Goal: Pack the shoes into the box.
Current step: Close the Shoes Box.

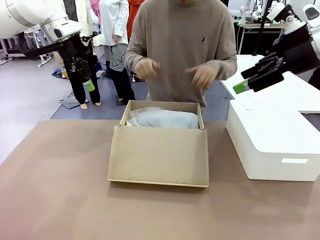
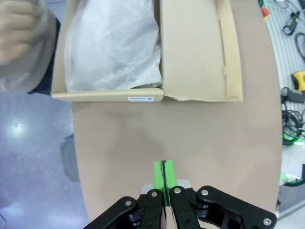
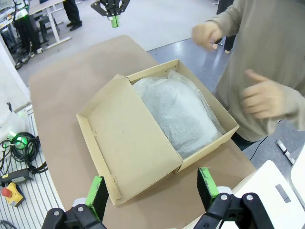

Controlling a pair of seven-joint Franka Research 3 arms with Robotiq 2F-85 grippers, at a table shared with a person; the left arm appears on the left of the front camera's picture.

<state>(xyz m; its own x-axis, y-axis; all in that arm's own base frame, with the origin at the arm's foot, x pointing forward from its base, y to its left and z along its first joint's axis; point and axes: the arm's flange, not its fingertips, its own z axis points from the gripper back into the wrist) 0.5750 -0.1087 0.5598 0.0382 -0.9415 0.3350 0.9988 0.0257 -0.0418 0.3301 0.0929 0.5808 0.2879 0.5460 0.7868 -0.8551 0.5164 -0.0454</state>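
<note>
While tissue paper (image 1: 162, 119) alone shows inside the open box (image 1: 158, 155), progress: shoes judged already in, under the paper; none left to go in
Box position: mid-worktop (image 1: 60, 190), flap lid folded toward the robot, person's hands (image 1: 204, 76) above its far side
Left gripper (image 2: 163, 176): pads pressed together, holding nothing
Right gripper (image 3: 152, 187): jaws wide apart, empty, off to the right of the box
Writing: white sticker (image 2: 145, 99) on a box wall, print too small to read

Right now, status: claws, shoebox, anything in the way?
Left claw shut, empty, raised. Right claw open, empty, raised. Shoebox open, white tissue paper inside. Person's hands hover behind its far wall.
</note>
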